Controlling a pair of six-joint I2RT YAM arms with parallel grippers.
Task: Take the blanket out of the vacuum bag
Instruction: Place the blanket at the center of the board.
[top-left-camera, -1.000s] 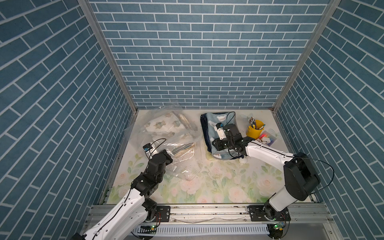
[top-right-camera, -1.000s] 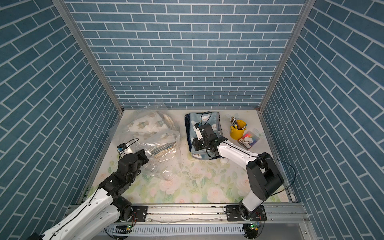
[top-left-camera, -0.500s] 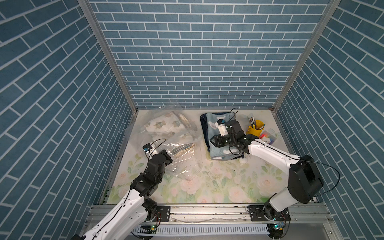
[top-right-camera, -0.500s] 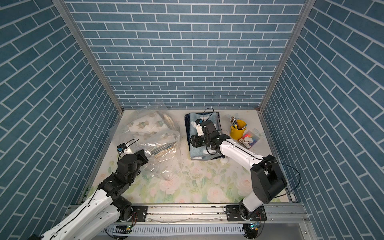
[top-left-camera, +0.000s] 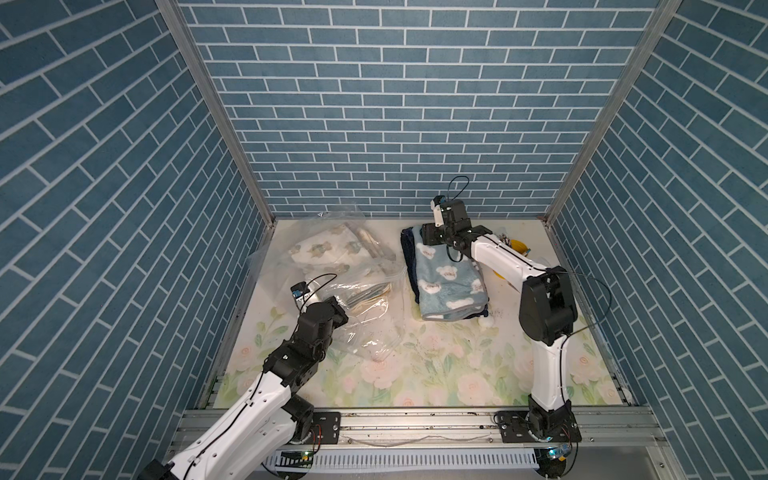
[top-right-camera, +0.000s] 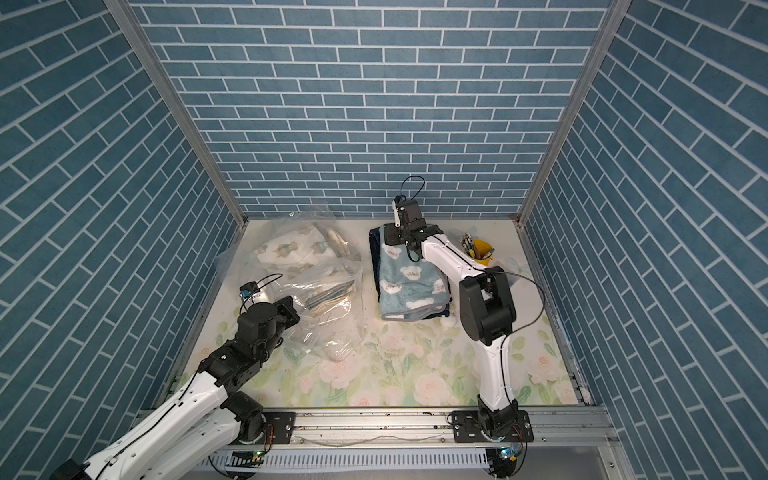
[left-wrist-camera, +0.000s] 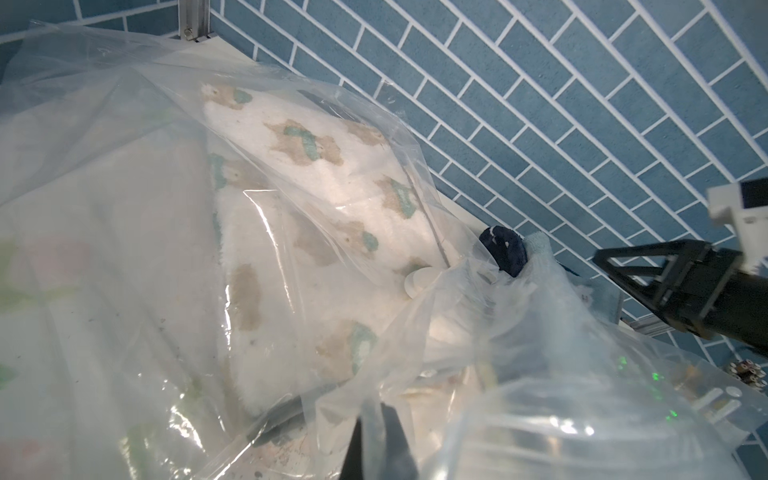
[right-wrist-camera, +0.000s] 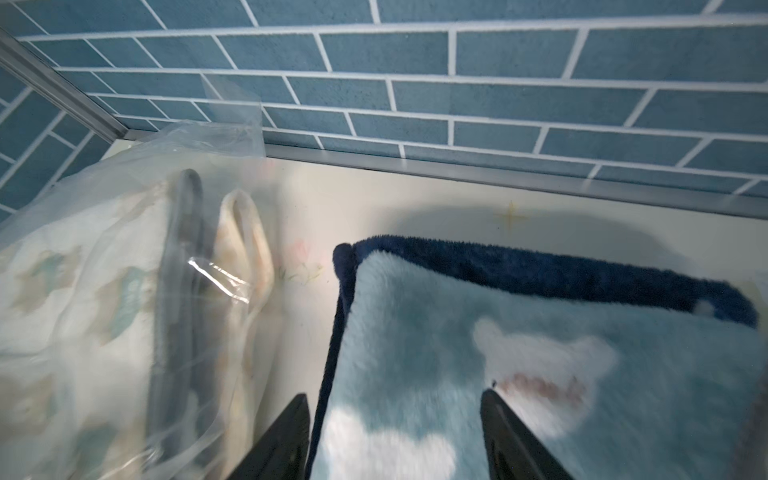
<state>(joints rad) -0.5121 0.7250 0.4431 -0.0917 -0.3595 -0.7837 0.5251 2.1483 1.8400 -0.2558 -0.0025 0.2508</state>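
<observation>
Vacuum bag (top-left-camera: 361, 328) (top-right-camera: 332, 328): big clear crinkly plastic, loose and puffed, not flat. It lies on the flowered counter (top-left-camera: 436, 365), spreading out ahead of my left fingers (top-left-camera: 337, 311) (top-right-camera: 293, 311) toward the back wall. Inside it, ahead of those fingers, is a cream blanket (top-left-camera: 316, 249) (left-wrist-camera: 316, 232) with tan-and-green bear print, plus some thinner folded fabric nearer to them.

Blue blanket (top-left-camera: 449, 282) (top-right-camera: 409, 282) is outside the bag: pale blue fleece with white bear heads, folded, lying flat on a navy blanket (right-wrist-camera: 540, 270). It sits right under my right fingers (right-wrist-camera: 395, 399) (top-left-camera: 430, 241) and runs back from them toward the rail. A strip of bare counter separates it from the bag.

Left fingers (left-wrist-camera: 374, 415): closed tight, and bag film looks pinched between them, rising in a fold just above. The left arm is held up off the counter, fingers well above it at the bag's near edge.

Right fingers: spread wide, nothing held, tips well above the blue blanket's far end. The right arm has its elbow high, forearm reaching to the back wall, wrist angled down. Yellow cup (top-right-camera: 480, 251) of pens stands to the outer side of these fingers.
</observation>
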